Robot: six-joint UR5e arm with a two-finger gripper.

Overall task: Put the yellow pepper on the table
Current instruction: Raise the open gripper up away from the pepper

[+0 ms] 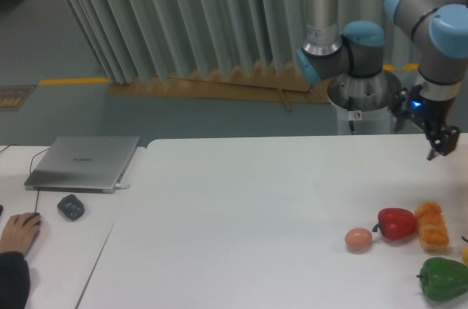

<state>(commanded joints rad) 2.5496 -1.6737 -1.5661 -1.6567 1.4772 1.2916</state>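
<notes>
Only a thin yellow sliver of the yellow pepper (pixel 466 254) shows at the right edge of the frame, on the white table (pixel 248 214), just above the green pepper; the rest is cut off. My gripper (pixel 441 147) hangs in the air over the table's far right edge, well above and behind the vegetables. Its dark fingers look spread, so it is open and holds nothing.
A red pepper (pixel 397 223), an orange bread-like piece (pixel 431 226), a small brownish round item (pixel 358 239) and a green pepper (pixel 443 278) lie at the right front. On the left desk are a laptop (pixel 84 162), a mouse (pixel 70 207) and a person's hand (pixel 17 231).
</notes>
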